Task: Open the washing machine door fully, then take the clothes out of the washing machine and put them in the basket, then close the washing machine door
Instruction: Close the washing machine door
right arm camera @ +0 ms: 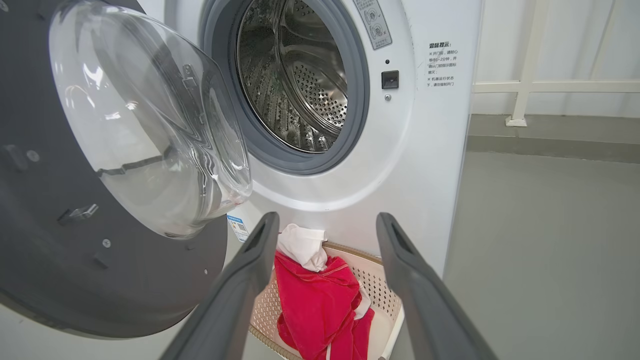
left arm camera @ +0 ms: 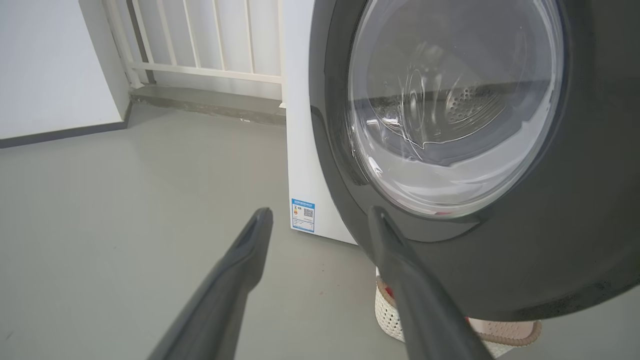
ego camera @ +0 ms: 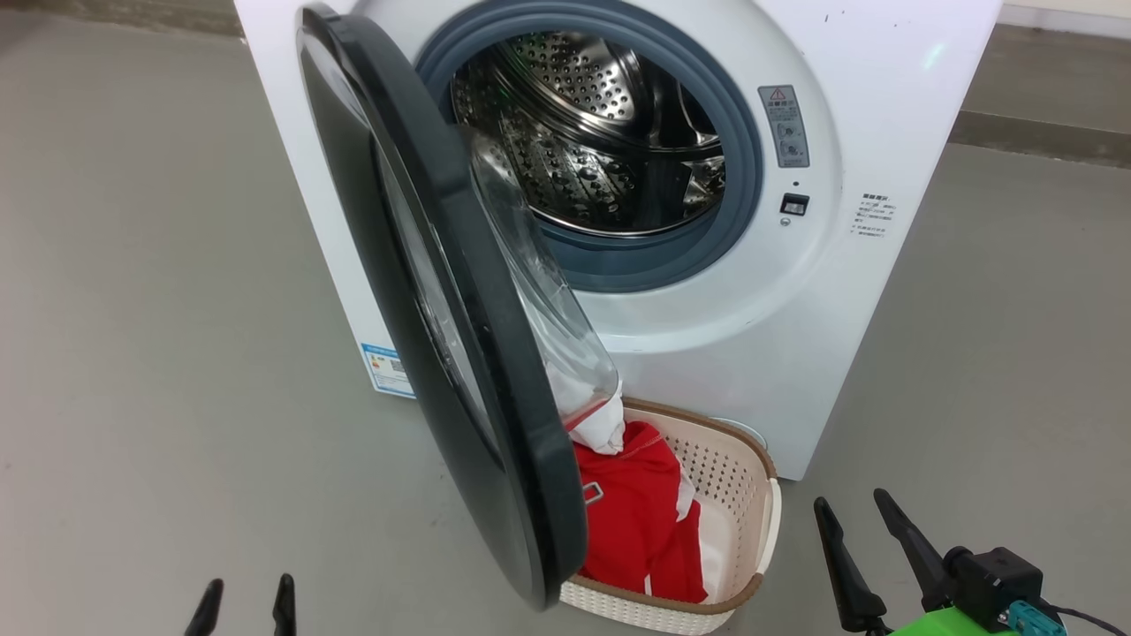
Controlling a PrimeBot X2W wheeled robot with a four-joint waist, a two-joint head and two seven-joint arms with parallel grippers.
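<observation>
The white washing machine (ego camera: pixel 884 106) stands ahead with its steel drum (ego camera: pixel 601 132) showing no clothes. Its black-rimmed door (ego camera: pixel 459 353) stands swung out about halfway, glass bowl (right arm camera: pixel 150 120) facing the opening. Red clothes (ego camera: pixel 636 521) with a white piece (right arm camera: pixel 302 245) lie in the cream basket (ego camera: pixel 751 495) on the floor below the opening, partly behind the door. My left gripper (ego camera: pixel 247 605) is open at the lower left, outside the door; its right finger (left arm camera: pixel 400 260) overlaps the door's rim (left arm camera: pixel 575 240). At the lower right, my right gripper (ego camera: pixel 861 512) is open and empty.
Grey floor (ego camera: pixel 132 309) spreads left and right of the machine. A white railing (left arm camera: pixel 200 45) and a wall (left arm camera: pixel 45 65) stand behind on the left, and more railing (right arm camera: pixel 550 85) on the right. A blue sticker (left arm camera: pixel 303 215) marks the machine's lower corner.
</observation>
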